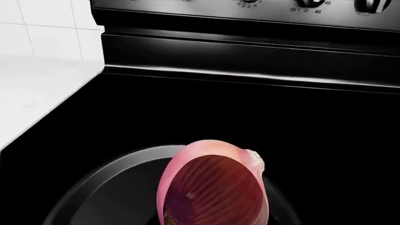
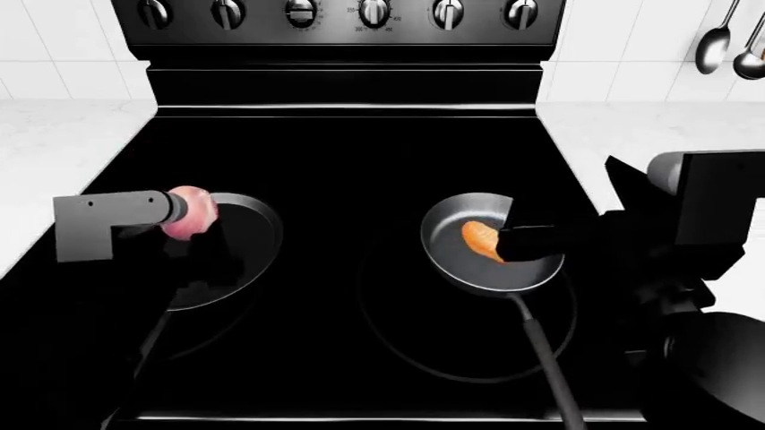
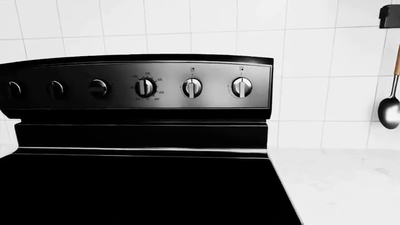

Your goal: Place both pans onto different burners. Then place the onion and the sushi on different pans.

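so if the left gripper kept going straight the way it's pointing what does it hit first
Probably the black skillet: the left wrist view shows its rim and floor just beyond the held onion. Past that lie bare stovetop and the stove's back panel. Depth is hard to judge.

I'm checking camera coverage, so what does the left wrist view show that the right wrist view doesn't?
Only the left wrist view shows the onion close up above the black skillet. Only the right wrist view shows the full knob row, a hanging spoon and the tiled wall. Both share the black stovetop and its control panel.
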Robot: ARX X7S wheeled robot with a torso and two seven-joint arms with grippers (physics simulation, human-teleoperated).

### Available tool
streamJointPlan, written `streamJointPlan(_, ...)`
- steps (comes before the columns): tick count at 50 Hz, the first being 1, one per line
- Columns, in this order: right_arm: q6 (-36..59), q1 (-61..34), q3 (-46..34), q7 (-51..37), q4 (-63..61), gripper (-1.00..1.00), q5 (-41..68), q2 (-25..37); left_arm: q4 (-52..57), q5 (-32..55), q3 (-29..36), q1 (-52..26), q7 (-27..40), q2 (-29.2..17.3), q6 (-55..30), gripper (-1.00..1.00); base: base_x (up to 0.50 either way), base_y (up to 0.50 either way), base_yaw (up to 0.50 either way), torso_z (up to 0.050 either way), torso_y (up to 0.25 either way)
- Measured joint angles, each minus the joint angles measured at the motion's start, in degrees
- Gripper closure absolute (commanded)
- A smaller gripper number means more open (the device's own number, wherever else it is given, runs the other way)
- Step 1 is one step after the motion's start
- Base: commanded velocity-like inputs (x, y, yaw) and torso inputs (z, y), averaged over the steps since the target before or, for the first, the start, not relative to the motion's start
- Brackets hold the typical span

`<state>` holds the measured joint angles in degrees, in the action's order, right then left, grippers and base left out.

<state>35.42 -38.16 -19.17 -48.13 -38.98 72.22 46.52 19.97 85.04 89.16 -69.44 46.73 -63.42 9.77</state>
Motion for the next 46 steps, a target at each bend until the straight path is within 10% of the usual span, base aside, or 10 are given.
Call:
streamJointPlan(13,-0.15,0.14,-0.34,0.31,0.51,-1.00,-0.33,-0.44,-1.70,0.56,0.16,1.41,-0.76,0.59,0.73,1.00,0.00,0.00,0.00,0.000,0.001)
streamJointPlan(14,-0.14,0.12,-0.37,0.32,0.54,-1.00,-0.34,-0.47,-1.75,0.60,0.13,1.45,-0.79,0.58,0.75,-1.00,0.00,0.00,0.00,0.000,0.000)
streamJointPlan(46,-0.25,0.10,-0.70,0.28,0.71,-1.00,-0.57,-0.71,-1.83,1.45,-1.03,1.29,-0.85,-0.37,1.54,-1.00,0.00,0.00,0.00,0.000,0.000)
